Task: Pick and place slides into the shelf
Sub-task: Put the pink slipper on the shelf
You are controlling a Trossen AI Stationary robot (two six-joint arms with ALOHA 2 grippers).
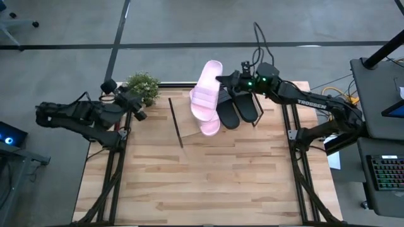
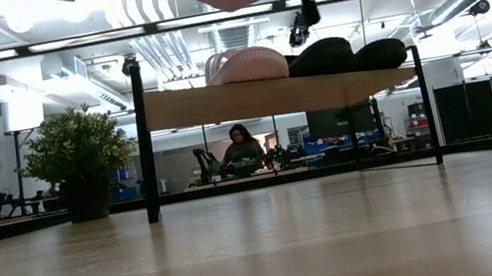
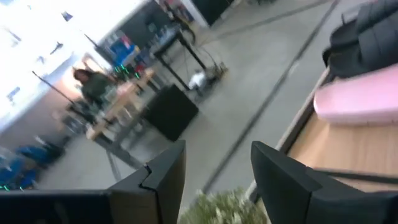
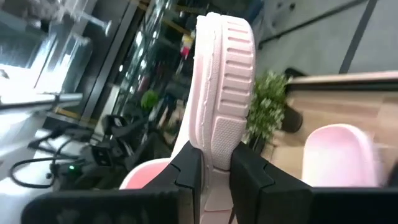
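The pink slide [image 4: 221,81] in the right claw [image 4: 214,171] is the one still to be set down: the claw's two fingers are closed on its heel edge, sole showing, and the slide hangs above the shelf [image 1: 189,123] with its long axis running roughly front to back across the board.

Taking the shelf as the landmark, the other pink slide [image 1: 207,108] lies on the board directly below the held one, and the two black slides [image 1: 238,108] lie side by side just to its right, under the right arm. The free stretch of board is to the left of the resting pink slide, so the carried one probably has to shift left before it goes down.

Beyond the shelf's left end stands a plant [image 1: 142,86], and the left claw [image 3: 214,180] is moving by it, fingers apart and holding nothing.
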